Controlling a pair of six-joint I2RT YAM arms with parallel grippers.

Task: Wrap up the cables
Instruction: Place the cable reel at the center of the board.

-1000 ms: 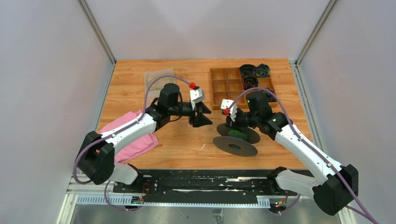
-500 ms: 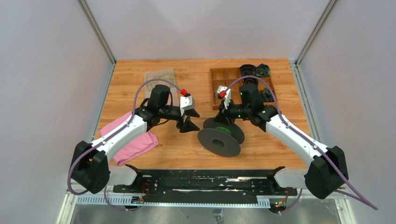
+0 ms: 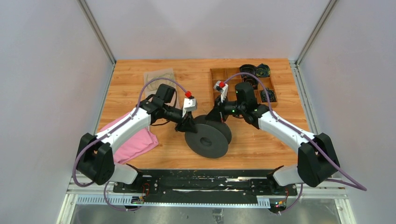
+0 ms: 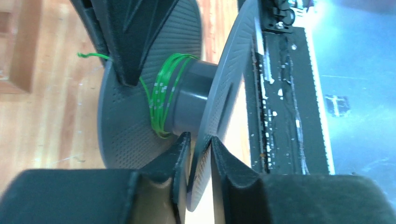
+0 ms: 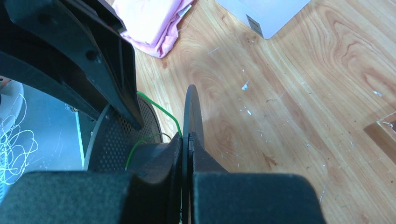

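Working outward from the arm bases, the black rail came first, then the black spool at mid-table between the two arms. Its long axis ran near to far, skewed a little to the right, so the flanges stood roughly on edge. Whether it rested on the wooden table or hung just clear could not be told.

- Near flange: the left gripper straddled its rim from the left, one finger on each face. The jaws were nearly together. A sliver of light showed on the inner side, so a true pinch could not be confirmed.
- Hub: the green cable sat here in a few loose turns, bunched against the far flange and leaving most of the hub bare.
- Far flange: the right gripper was clamped flat on its thin rim, with no gap visible.
- A short loose tail of cable stuck out past the far flange, toward the wooden compartment tray beyond.

Judgement: the cable lay between the two tools, along the axis that joined them, and the free end was on the right gripper's side. Any winding would have to turn the spool about that near-far axis. The right arm was the nearer one for feeding the tail.
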